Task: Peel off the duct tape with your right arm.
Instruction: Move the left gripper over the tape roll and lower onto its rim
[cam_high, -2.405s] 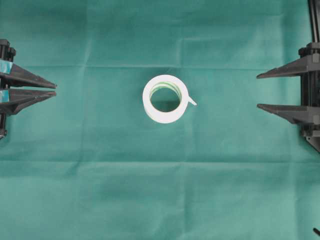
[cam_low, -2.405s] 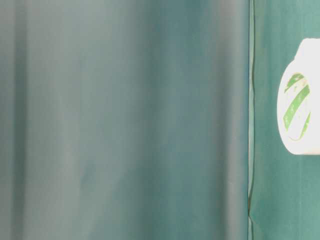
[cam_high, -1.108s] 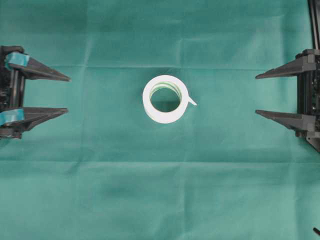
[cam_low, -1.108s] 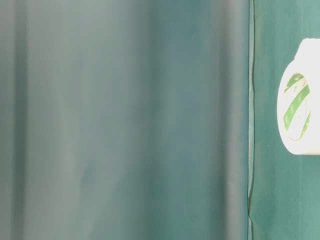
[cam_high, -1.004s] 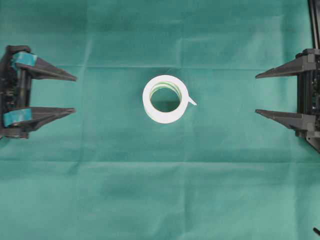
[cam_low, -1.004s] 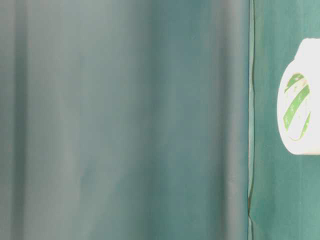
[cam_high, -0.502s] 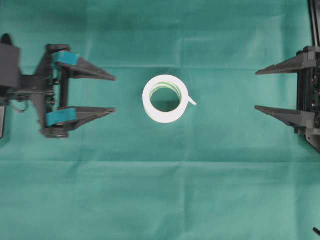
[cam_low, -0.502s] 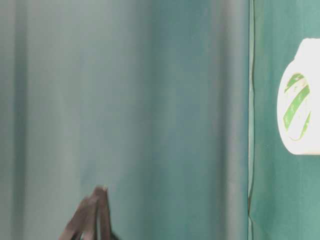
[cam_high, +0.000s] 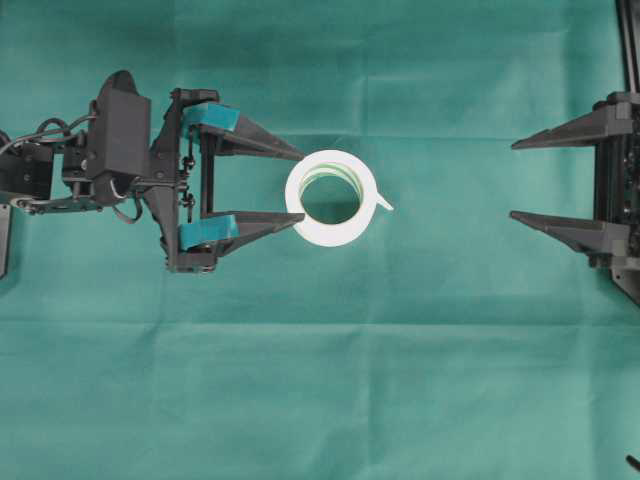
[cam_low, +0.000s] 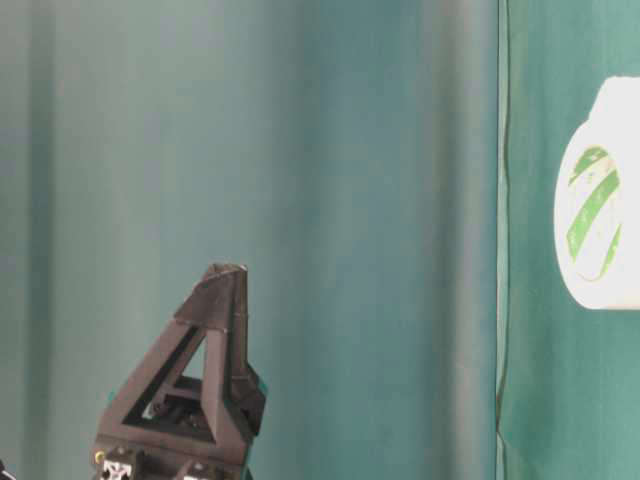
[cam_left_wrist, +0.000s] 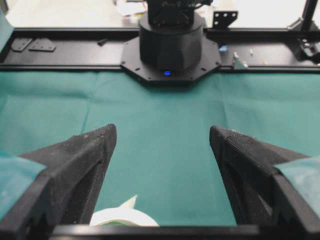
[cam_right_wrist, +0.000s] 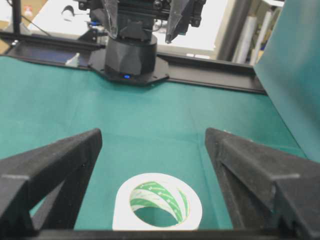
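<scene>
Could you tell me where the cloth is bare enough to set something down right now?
The green cloth is bare along the whole near edge, along the far edge, and between the duct tape and the open right gripper. It is crowded where the open left gripper hovers high over the roll's left side.

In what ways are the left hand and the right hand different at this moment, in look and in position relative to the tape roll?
The left hand has bright teal pads on its fingers; the right hand has plain black fingers. The left hand's fingertips hover high above the table, over the duct tape's left side; the right hand waits far off at the right edge, on the side where the tape's loose tab points. Both are open, empty and aimed at the roll.
</scene>
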